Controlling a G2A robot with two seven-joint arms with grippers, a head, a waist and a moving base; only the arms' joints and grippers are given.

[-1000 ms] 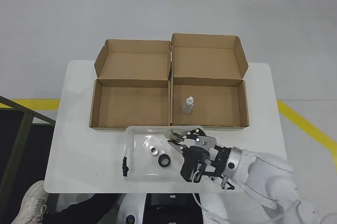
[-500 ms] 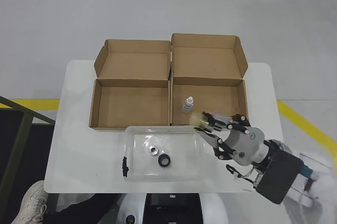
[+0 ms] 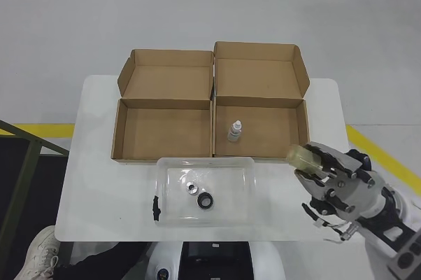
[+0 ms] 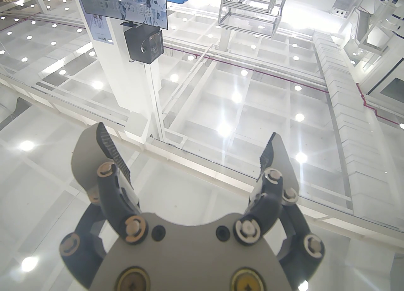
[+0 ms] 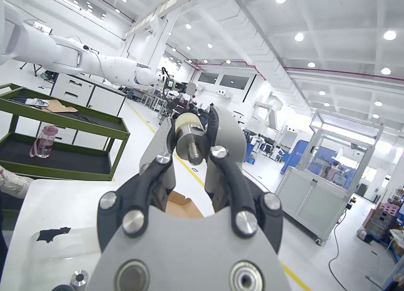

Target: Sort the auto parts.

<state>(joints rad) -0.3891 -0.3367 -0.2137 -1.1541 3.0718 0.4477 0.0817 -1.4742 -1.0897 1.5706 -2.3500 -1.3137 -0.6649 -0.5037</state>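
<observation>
Clamping threaded part (image 5: 188, 144) at its tip: R end effector (image 5: 191, 118); L end effector (image 4: 187, 131) wide.

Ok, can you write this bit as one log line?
right gripper: shut on threaded part, held up near right box | left gripper: open | tray: black ring, metal piece

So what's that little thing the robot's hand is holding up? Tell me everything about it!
It is a small round part: a shiny metal cylinder with a threaded screw stub at one end and a pale yellowish cap at the other. The right gripper is shut on it, squeezing its two sides, and nothing else touches it. It is in the air above the white table, to the right of the clear tray.
</observation>
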